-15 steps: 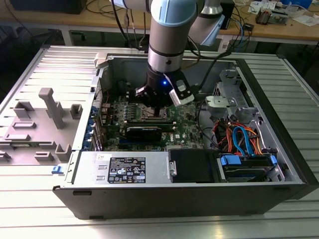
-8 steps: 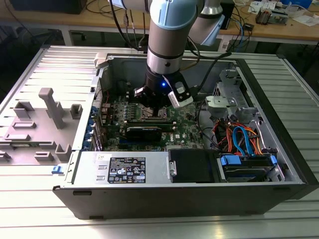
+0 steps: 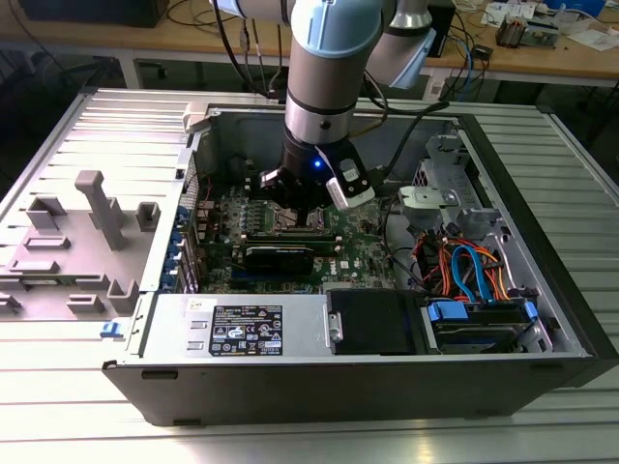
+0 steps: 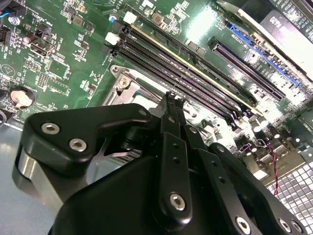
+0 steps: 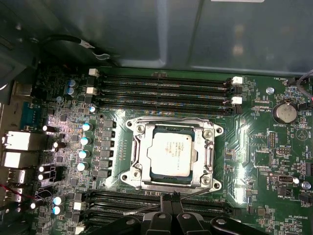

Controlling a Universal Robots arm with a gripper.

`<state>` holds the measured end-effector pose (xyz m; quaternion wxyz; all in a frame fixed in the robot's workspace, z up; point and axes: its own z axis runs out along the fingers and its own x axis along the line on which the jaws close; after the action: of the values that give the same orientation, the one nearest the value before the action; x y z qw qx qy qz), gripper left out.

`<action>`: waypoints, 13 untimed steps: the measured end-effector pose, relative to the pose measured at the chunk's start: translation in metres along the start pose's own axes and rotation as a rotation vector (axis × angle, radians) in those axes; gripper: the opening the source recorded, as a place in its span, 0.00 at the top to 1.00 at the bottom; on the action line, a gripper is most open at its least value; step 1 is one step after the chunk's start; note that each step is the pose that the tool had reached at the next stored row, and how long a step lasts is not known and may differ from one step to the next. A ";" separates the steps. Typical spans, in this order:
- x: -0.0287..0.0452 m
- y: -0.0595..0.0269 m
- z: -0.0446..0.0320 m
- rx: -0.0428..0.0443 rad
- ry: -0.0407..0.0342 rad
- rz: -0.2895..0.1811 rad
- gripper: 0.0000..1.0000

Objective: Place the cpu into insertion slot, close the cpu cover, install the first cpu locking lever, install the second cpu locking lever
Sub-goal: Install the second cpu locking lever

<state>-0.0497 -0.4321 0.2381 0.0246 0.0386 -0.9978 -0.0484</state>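
Judging from how things lie, the first two steps look done and the work is at the locking levers. In the first wrist view, past the row of blue-topped capacitors [image 5: 85, 142], the cpu [image 5: 169, 154] lies flat in the insertion slot [image 5: 168, 178], of which only a dark rim peeks out along one edge of the chip. The cpu cover [image 5: 138, 147] is down over it, framing the silver top on all sides. A coin battery [image 5: 282, 112] sits well off toward the far side of the board, and the long memory slots [image 5: 161, 93] run beyond the socket. The gripper [image 5: 171, 198] has its fingertips brought together just beside the cover's near edge, at a thin locking lever [image 5: 195, 192] that runs slantwise there. I cannot tell whether they pinch the wire or merely press against it. To my eye this lever is not yet latched, and seating it calls for a steady push down and sideways under its hook, without skidding onto the neighbouring memory slots. In the exterior view, from its left to its right, grey plastic fixtures [image 3: 97, 208] stand outside the open computer case [image 3: 338, 387]. The arm [image 3: 329, 77] then drops almost vertically into the case, wrist straight down, gripper [image 3: 302, 208] low over the motherboard. Orange and blue cables [image 3: 464, 271] are coiled near the drive bays. The second wrist view shows the same closed gripper [image 4: 173, 100] tips just by the middle of the cover's edge.
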 end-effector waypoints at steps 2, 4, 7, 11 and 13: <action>0.0000 0.0000 0.0000 -0.0011 -0.0001 0.000 0.89; -0.0001 -0.0002 0.0010 -0.0023 0.0087 0.001 0.89; -0.0002 -0.0005 0.0048 -0.0034 0.0238 0.002 0.89; -0.0004 -0.0009 0.0088 -0.0047 0.0387 0.004 0.89; 0.0001 -0.0013 0.0095 -0.0052 0.0470 0.005 0.89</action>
<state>-0.0502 -0.4325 0.2285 0.0483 0.0373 -0.9969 -0.0501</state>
